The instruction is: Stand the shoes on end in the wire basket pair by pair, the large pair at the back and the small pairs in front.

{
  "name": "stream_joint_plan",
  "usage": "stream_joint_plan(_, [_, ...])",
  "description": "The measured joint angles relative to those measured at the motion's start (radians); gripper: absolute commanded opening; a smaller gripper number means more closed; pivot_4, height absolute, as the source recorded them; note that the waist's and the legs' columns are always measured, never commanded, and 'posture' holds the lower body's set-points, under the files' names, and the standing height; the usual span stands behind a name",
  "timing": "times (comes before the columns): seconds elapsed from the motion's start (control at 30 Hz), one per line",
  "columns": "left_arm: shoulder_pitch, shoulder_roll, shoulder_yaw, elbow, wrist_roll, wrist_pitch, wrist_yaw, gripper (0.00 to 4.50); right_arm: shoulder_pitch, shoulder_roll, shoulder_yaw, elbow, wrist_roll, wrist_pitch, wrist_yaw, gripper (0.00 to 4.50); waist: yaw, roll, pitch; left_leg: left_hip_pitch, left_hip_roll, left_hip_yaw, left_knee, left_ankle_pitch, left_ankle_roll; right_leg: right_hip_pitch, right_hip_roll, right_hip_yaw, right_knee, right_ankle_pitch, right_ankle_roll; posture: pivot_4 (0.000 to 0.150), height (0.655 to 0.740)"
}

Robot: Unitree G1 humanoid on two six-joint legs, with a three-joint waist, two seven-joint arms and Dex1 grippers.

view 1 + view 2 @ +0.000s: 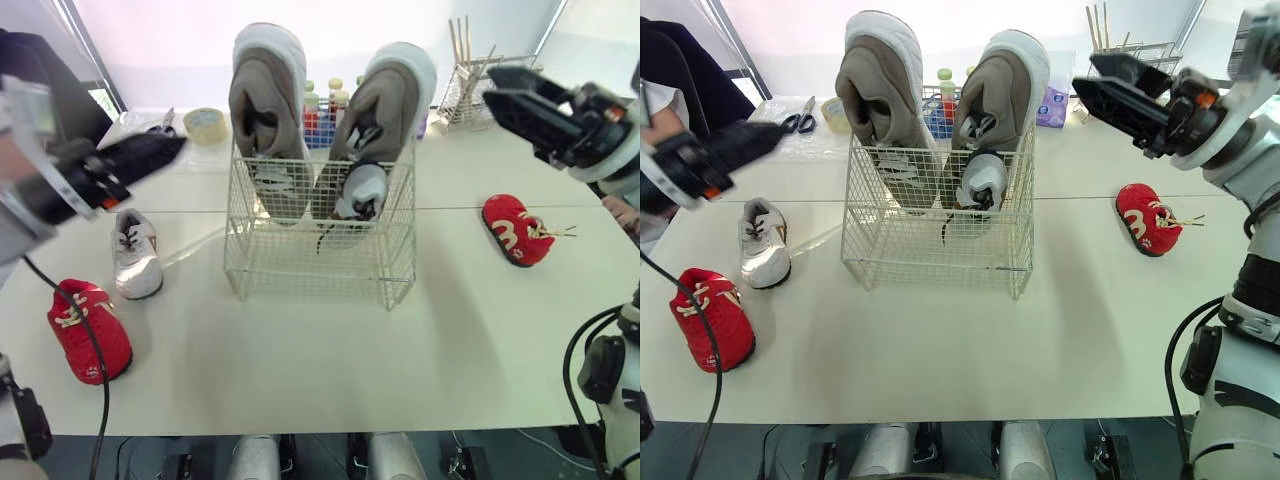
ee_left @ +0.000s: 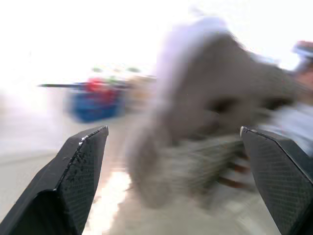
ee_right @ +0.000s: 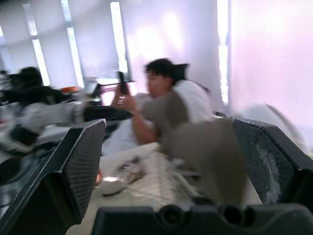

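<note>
Two large grey shoes point(image 1: 268, 110) stand on end at the back of the wire basket point(image 1: 300, 262), a small white shoe point(image 1: 358, 195) upright before the right one. On the desk point(image 1: 400, 360) I see a second white shoe point(image 1: 135, 255) left of the basket, a left red shoe point(image 1: 90, 330) nearer me, and a right red shoe point(image 1: 517, 229) well apart. My left claw point(image 1: 178, 145) and right claw point(image 1: 492, 92) hover raised, both spread wide, empty.
</note>
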Motion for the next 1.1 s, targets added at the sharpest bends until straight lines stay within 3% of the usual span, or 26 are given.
stream_joint_plan(0.2, [0.022, 0.106, -0.161, 0.320, 0.344, -0.155, -0.120, 4.46, 0.042, 0.021, 0.121, -0.165, 0.112, 0.094, 0.004, 4.50, 0.011, 0.000, 0.000, 0.000, 0.000, 0.002, 0.000, -0.003, 0.000, 0.000, -0.002, -0.001, -0.002, 0.000, -0.001, 0.150, 0.7352])
stream_joint_plan(0.43, [-0.171, 0.050, -0.310, 0.742, 0.579, -0.272, -0.345, 4.46, 0.159, -0.019, 0.372, -0.314, -0.085, -0.009, 0.107, 4.50, 0.019, -0.005, -0.002, -0.014, -0.001, 0.003, 0.007, -0.003, 0.004, -0.011, -0.003, -0.002, -0.002, 0.001, 0.000, 0.150, 0.7352])
stream_joint_plan(0.67, [-0.332, -0.026, -0.379, 0.928, 0.728, -0.326, -0.459, 4.46, 0.179, -0.009, 0.410, -0.327, -0.128, -0.042, 0.116, 4.50, 0.010, -0.009, -0.004, -0.018, 0.000, 0.009, 0.008, -0.002, 0.005, -0.015, -0.002, -0.001, -0.001, 0.003, 0.002, 0.150, 0.7352])
stream_joint_plan(0.8, [-0.344, -0.065, -0.408, 0.987, 0.810, -0.378, -0.491, 4.46, 0.199, -0.015, 0.403, -0.359, -0.116, -0.027, 0.097, 4.50, 0.004, -0.009, -0.004, -0.016, 0.000, 0.010, 0.008, -0.002, 0.005, -0.016, -0.002, -0.001, 0.000, 0.003, 0.002, 0.150, 0.7352])
stream_joint_plan(1.03, [-0.346, -0.068, -0.387, 1.029, 0.845, -0.407, -0.523, 4.46, 0.243, -0.050, 0.343, -0.395, -0.083, 0.007, 0.037, 4.50, 0.007, -0.010, -0.004, -0.016, 0.001, 0.009, 0.008, -0.002, 0.005, -0.016, -0.002, -0.001, 0.002, 0.003, 0.002, 0.150, 0.7352])
stream_joint_plan(1.1, [-0.345, -0.075, -0.383, 1.042, 0.860, -0.419, -0.518, 3.95, 0.245, -0.053, 0.337, -0.395, -0.083, 0.010, 0.026, 4.50, 0.007, -0.011, -0.004, -0.016, 0.001, 0.009, 0.008, -0.002, 0.005, -0.016, -0.002, 0.000, 0.002, 0.003, 0.002, 0.150, 0.7352])
